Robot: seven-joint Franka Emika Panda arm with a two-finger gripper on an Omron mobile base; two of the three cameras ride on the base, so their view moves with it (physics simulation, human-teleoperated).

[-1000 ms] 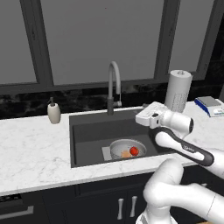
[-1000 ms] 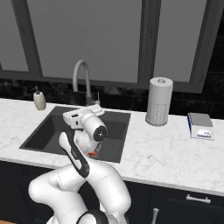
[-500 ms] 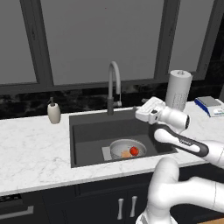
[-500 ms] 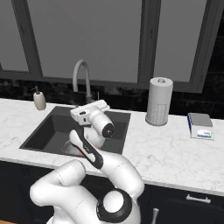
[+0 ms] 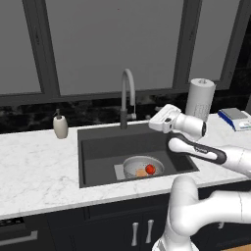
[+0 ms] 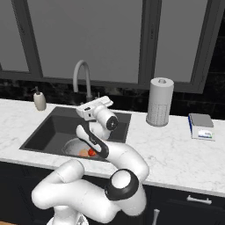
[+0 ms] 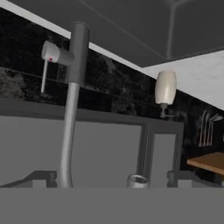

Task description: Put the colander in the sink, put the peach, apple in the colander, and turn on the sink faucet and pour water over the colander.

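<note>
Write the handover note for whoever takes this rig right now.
End effector: open, empty, raised over the sink's back right, beside the faucet.
Colander sits in the sink, on the basin floor.
Peach and apple lie side by side in the colander.
Done: colander placed, both fruits in.
Left: turn on the faucet and run water over the colander. No water flows; the hand view faces the faucet's stem and lever.

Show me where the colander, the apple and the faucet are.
colander (image 5: 133, 164): left base view, on its pale left inner wall.
apple (image 5: 150, 169): left base view, middle of the red fruit.
sink faucet (image 5: 126, 78): left base view, on the arch of the spout.
</note>
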